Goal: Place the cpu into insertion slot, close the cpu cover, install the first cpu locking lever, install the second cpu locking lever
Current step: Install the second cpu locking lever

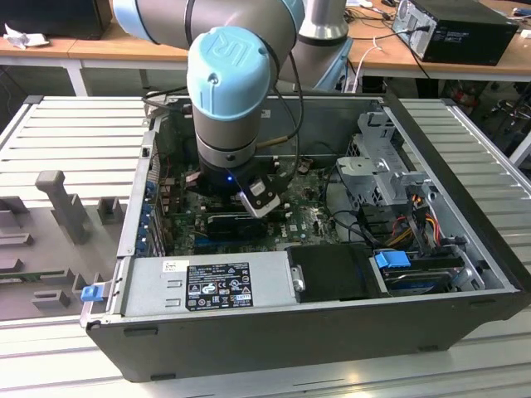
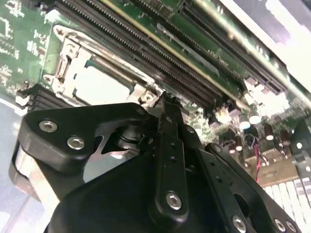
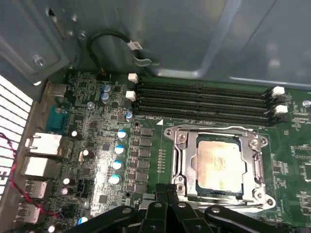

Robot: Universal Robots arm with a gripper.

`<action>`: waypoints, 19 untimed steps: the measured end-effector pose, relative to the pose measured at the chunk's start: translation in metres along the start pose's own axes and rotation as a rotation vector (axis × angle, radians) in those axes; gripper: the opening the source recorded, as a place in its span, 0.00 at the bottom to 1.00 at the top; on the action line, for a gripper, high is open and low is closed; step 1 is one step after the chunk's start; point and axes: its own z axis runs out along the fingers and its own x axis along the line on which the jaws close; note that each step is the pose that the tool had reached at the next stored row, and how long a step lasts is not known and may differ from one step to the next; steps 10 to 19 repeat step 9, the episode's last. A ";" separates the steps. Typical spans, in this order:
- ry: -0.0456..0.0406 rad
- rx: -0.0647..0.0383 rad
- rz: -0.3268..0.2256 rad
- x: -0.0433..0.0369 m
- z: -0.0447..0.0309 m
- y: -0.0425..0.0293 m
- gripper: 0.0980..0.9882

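Workbenches and a ribbed grey table (image 1: 66, 133) frame your scene, with the open computer case (image 1: 274, 332) lying on it and your arm (image 1: 236, 91) reaching down into its middle. Your gripper (image 3: 167, 196) sits low over the green circuit board (image 3: 92, 160), and its fingers (image 3: 171, 204) look pressed together with nothing between them. Look at the first wrist view: the chip (image 3: 218, 162) lies seated in the socket (image 3: 218, 196), with the metal cover (image 3: 182, 160) folded down around it, its window showing the chip's shiny top. Your fingertips are just beside the socket's near edge, apart from the chip itself. Beyond the socket run the long black memory slots (image 3: 199, 97). The second wrist view gives you the other side: the gripper's black linkage up close, the chip (image 2: 99, 85) pale just past it, cover (image 2: 65, 63) around it, memory slots (image 2: 146, 53) running diagonally. Whether the locking levers are latched, you can't tell. From the exterior view the arm hides the socket.
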 end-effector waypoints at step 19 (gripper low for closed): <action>0.0004 0.004 0.000 0.0009 -0.0188 0.0083 0.01</action>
